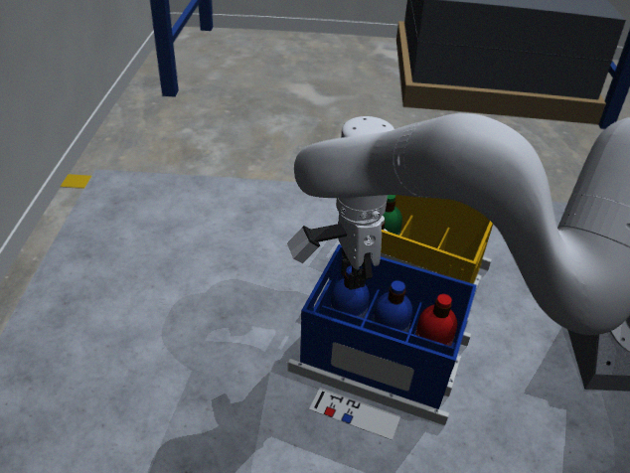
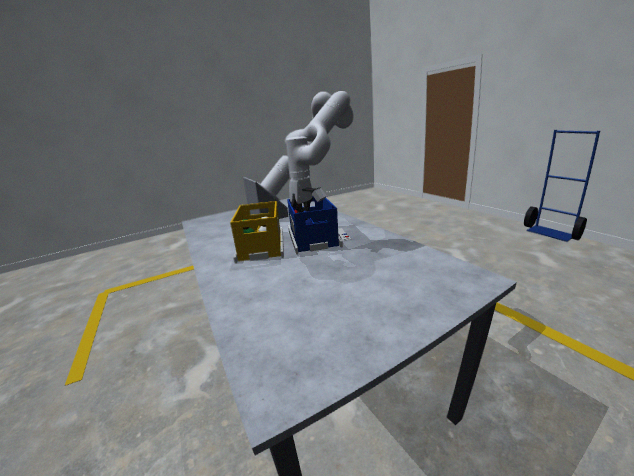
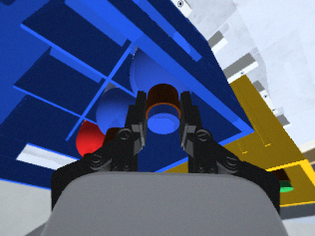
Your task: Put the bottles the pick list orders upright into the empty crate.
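My gripper (image 1: 355, 275) (image 2: 306, 203) (image 3: 162, 103) is shut on the neck of a blue bottle (image 1: 350, 298) (image 3: 162, 97), which is upright in the left back cell of the blue crate (image 1: 316, 333) (image 2: 313, 226) (image 3: 50, 29). A second blue bottle (image 1: 393, 310) (image 3: 113, 106) stands in the middle back cell and a red bottle (image 1: 437, 323) (image 3: 88, 138) in the right one. The pick list (image 1: 355, 409) (image 2: 345, 236) lies in front of the blue crate and shows red 1, blue 2. A green bottle (image 1: 392, 219) stands in the yellow crate (image 1: 422, 253) (image 2: 254, 239) (image 3: 249, 143) behind.
The crates stand side by side on a grey table (image 1: 127, 305) (image 2: 332, 307), held by grey stops. The arm's base (image 1: 595, 351) is at the right. A blue rack post (image 1: 165, 51) and a wooden pallet (image 1: 498, 98) stand beyond the table.
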`<act>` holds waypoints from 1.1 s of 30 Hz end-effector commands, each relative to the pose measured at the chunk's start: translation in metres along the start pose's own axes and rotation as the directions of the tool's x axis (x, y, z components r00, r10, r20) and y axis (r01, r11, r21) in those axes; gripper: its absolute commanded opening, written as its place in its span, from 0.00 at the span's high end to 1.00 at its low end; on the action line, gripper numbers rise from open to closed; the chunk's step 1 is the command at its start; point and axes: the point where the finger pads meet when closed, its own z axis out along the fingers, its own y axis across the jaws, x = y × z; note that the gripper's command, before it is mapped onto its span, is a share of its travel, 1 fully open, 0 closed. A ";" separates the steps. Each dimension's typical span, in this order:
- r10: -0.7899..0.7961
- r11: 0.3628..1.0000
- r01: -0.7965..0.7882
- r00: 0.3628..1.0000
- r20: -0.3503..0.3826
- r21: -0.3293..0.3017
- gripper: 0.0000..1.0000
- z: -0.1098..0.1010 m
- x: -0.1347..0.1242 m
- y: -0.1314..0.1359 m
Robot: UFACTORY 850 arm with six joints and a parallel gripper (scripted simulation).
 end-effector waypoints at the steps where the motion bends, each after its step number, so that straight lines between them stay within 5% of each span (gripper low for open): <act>1: -0.001 1.000 0.001 1.000 -0.001 -0.001 1.00 -0.001 0.001 0.000; 6: -0.001 1.000 0.001 1.000 -0.001 -0.001 1.00 -0.001 0.001 0.000; 7: -0.001 1.000 0.001 1.000 -0.001 -0.001 0.35 0.002 0.001 0.000; 33: -0.001 1.000 0.001 1.000 -0.002 -0.001 0.35 0.002 0.001 0.000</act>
